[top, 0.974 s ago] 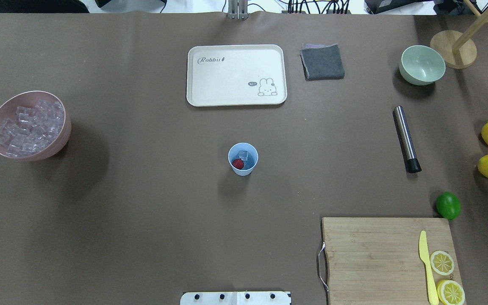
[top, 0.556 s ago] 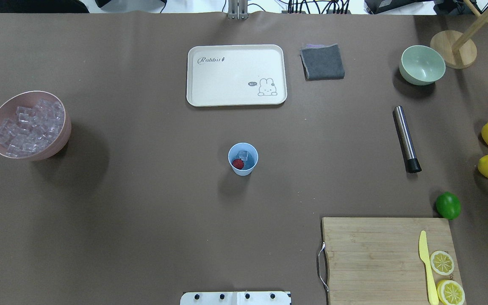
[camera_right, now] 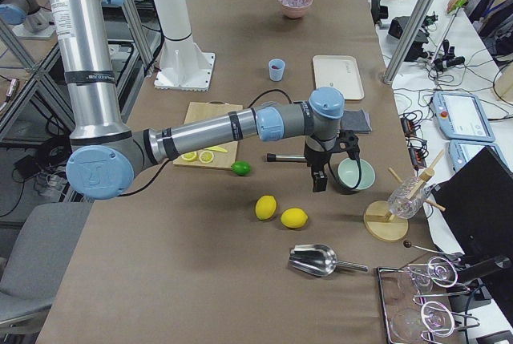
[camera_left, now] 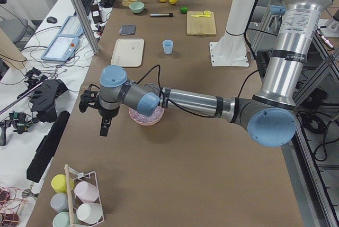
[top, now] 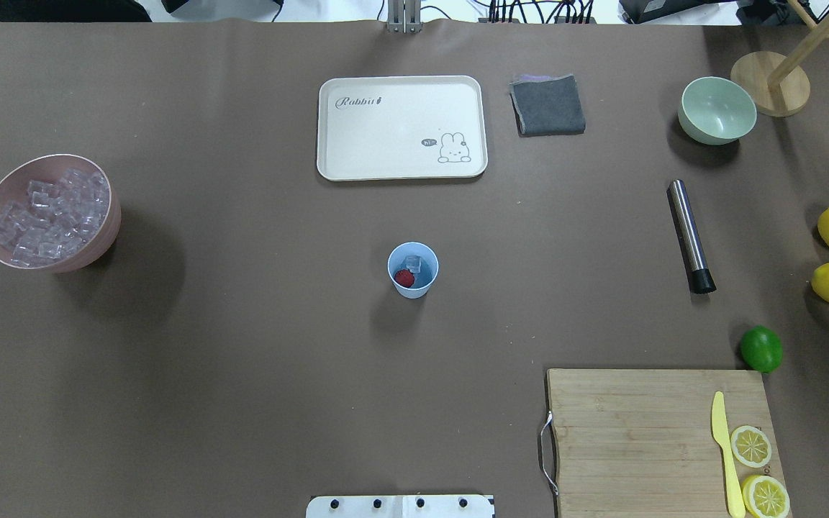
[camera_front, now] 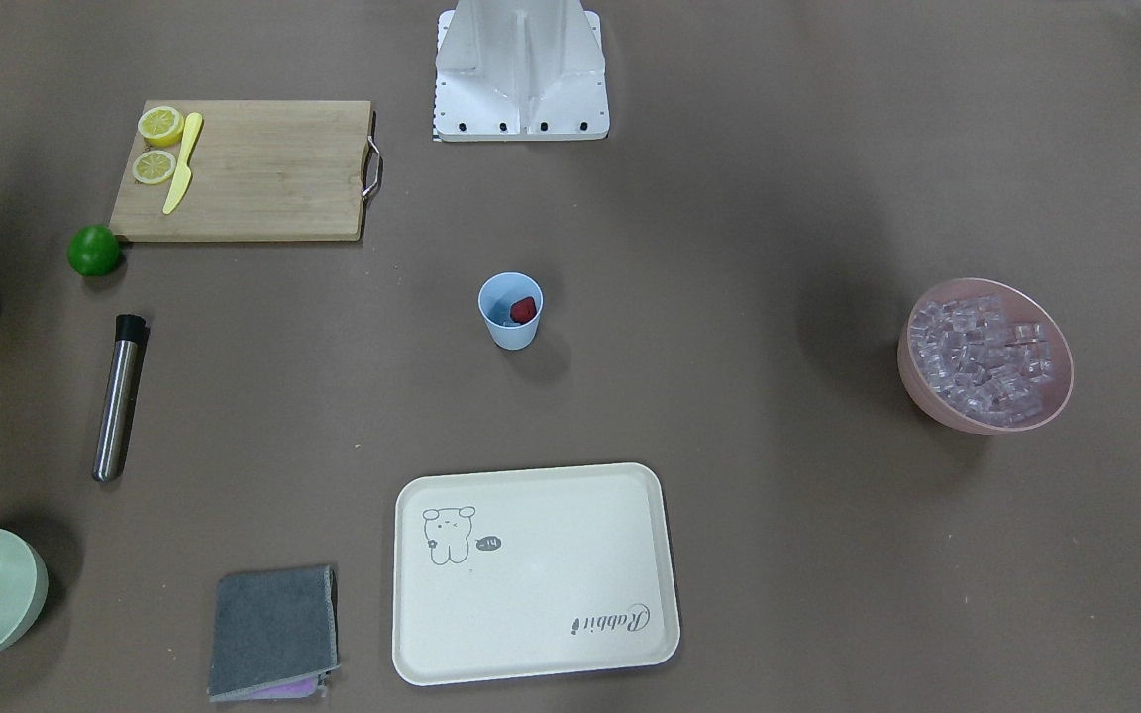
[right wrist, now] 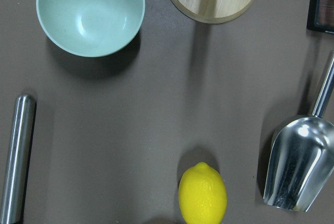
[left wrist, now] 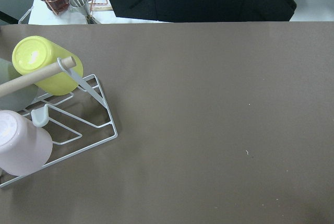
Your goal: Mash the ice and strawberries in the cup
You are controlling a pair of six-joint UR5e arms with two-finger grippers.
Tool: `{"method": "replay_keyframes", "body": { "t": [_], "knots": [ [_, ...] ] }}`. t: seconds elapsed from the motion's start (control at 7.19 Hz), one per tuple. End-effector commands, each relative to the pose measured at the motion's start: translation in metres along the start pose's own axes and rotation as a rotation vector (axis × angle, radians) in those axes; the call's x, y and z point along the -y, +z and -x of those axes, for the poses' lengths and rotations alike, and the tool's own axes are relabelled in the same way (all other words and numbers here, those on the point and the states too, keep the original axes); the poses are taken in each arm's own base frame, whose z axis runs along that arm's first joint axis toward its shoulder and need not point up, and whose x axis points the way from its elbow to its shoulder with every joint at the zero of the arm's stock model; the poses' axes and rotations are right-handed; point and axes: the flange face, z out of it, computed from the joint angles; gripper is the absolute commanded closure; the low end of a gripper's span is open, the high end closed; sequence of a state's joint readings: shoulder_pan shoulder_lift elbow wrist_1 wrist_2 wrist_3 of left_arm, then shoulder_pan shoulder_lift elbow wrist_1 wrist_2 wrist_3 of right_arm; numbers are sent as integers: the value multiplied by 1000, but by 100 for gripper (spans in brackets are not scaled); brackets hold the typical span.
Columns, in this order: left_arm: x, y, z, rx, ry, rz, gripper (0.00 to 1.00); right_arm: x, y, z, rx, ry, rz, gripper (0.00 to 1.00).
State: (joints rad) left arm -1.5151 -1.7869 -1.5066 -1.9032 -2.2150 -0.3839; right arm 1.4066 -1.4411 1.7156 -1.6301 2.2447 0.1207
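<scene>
Overhead exterior: the cup [top: 413, 270] is seen upright at frame centre, with the strawberry [top: 404, 278] and one cube of ice [top: 413, 262] already inside and nothing mashed yet. A steel muddler [top: 688, 234] is laid flat at mid right of the frame, well apart from the cup. Its long axis runs almost top to bottom, with the black end toward the bottom. In the exterior right view the right gripper [camera_right: 318, 184] is hung above the table just beside the pale green bowl [camera_right: 355, 176], near the muddler. Jaw opening cannot be told from that view. In the right wrist view the muddler is cut by the left edge, so it is judged to lie off to that side of the tool. The right arm is clearly the nearer one. The left gripper [camera_left: 104, 129] is parked beyond the pink bowl [camera_left: 139, 120] of spare cubes, far from the cup, state likewise not readable. The next step is judged to be a muddler pickup across its short axis. Nothing is seen lying between muddler and cup. The bowl, a lemon [right wrist: 203, 192] and a lime [top: 760, 349] are close by, so clearance should be watched.
</scene>
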Motion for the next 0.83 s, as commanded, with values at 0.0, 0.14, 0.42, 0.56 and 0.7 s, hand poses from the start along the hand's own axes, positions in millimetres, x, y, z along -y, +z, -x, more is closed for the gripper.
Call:
{"method": "replay_keyframes", "body": {
  "t": [0.0,0.14,0.42,0.56,0.7],
  "knots": [
    [0,0,-1,2,-4,2,2,-1,0,-1,-3,0,-1,0],
    [4,0,-5,0,2,2,2,-1,-3,-1,-6,-1,-7,0],
    [3,-1,-6,-7,34,-19,2,-2,-10,1,-6,-4,-21,0],
    [3,-5,-10,-14,44,-31,2,-2,-10,0,-8,-2,-21,0],
    [1,-5,-9,-15,46,-33,2,-2,-10,0,-6,-4,-21,0]
  ]
}}
